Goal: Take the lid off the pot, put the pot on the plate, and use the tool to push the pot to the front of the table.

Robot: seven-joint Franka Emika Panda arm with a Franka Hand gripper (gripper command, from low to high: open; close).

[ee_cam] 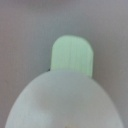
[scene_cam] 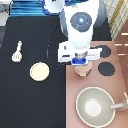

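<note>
My gripper (scene_cam: 81,62) hangs directly over the small pinkish-tan pot (scene_cam: 82,72), which stands on the stove's left side. The hand covers most of the pot, so only its lower edge shows in the exterior view. The lid is partly hidden under the hand there. Close up, the wrist view shows a pale rounded top (ee_cam: 65,107) with one side tab (ee_cam: 73,55) sticking out. The cream plate (scene_cam: 40,71) lies on the black table (scene_cam: 30,105), left of the pot. The white spatula (scene_cam: 17,52) lies further left.
The pinkish-brown stove top (scene_cam: 117,82) fills the exterior view's right side, with black burners (scene_cam: 106,68) right of the pot. A large grey-beige sink (scene_cam: 97,106) with a tap sits below the pot. A black cable runs from the arm across the table.
</note>
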